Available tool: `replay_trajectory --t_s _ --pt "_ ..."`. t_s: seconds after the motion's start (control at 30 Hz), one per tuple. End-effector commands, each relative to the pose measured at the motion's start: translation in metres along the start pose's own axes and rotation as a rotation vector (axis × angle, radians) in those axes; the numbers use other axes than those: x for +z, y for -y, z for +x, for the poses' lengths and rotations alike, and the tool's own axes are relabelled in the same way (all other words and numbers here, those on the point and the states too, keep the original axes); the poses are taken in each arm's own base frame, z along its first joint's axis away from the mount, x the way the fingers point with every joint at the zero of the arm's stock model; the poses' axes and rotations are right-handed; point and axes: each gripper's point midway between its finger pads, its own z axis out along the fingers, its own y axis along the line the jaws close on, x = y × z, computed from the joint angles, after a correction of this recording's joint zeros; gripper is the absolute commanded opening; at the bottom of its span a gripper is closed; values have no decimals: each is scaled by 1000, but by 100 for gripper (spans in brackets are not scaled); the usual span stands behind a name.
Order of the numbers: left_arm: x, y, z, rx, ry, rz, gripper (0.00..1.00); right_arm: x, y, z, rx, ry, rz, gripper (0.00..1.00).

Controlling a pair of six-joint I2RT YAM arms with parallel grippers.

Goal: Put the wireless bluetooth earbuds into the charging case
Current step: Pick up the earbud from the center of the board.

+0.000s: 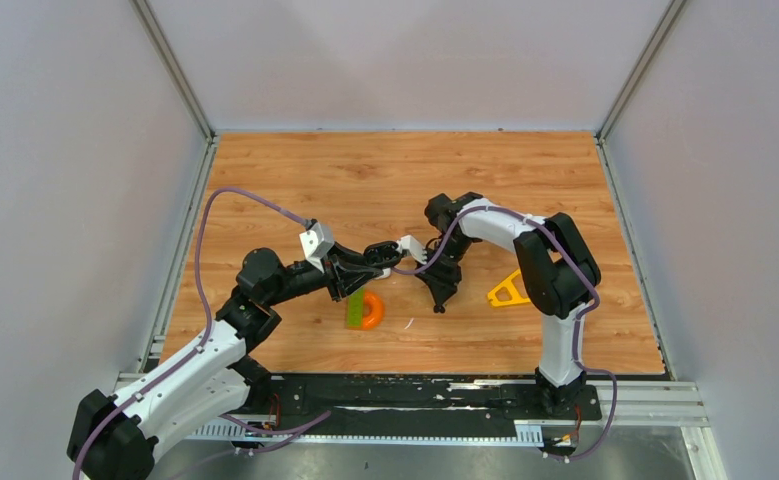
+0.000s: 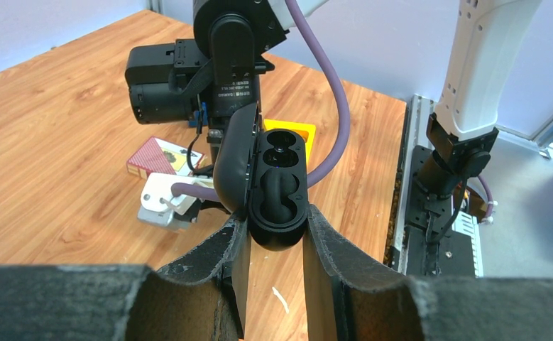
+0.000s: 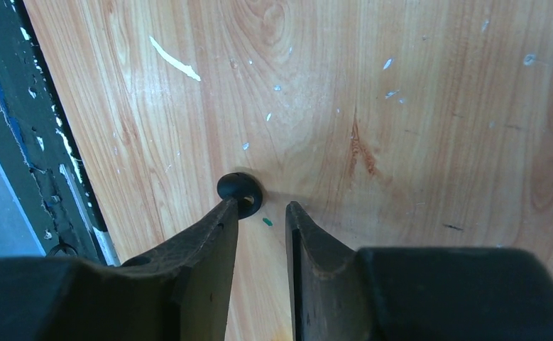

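Observation:
My left gripper (image 2: 277,222) is shut on a black charging case (image 2: 280,188), held above the table with its lid open. Its two dark cavities face the camera; I cannot tell whether anything sits in them. In the top view the left gripper (image 1: 389,256) is at the table's middle. My right gripper (image 3: 263,209) points down at the table, open by a narrow gap. One black knobby earbud (image 3: 240,192) lies on the wood at the tip of the left finger (image 3: 216,234), outside the gap. The right gripper shows in the top view (image 1: 440,303). No white earbuds are in view.
An orange and green object (image 1: 365,310) lies under the left arm. A yellow plastic piece (image 1: 508,290) lies by the right arm. A red card box (image 2: 161,156) sits behind the case. A thin white sliver (image 3: 175,60) lies near the table's black front rail (image 3: 18,142).

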Motion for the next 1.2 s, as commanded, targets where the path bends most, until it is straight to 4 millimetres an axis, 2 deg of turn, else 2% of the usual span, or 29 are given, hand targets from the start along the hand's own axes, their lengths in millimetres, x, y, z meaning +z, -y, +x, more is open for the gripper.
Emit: replay_trajectory --t_s 0.0,0.23,0.57,0.7,0.87,0.93,1.17 --pt "1 5 -19 35 37 18 1 5 -4 -2 2 33 -29 32" --pt "1 5 -18 33 36 19 1 9 -15 0 0 39 -47 33" --pt "1 5 -18 33 36 22 1 11 -16 -2 -3 40 -43 33" --pt "1 5 -18 32 34 22 1 3 -19 -5 -12 34 -36 33" --pt "2 5 -19 32 36 23 1 -19 -9 -12 -42 39 55 34" --pt "2 5 -19 32 38 23 1 -22 -3 -16 -35 49 82 34" --pt "1 6 -19 31 42 23 1 -8 -1 -22 11 112 72 33"
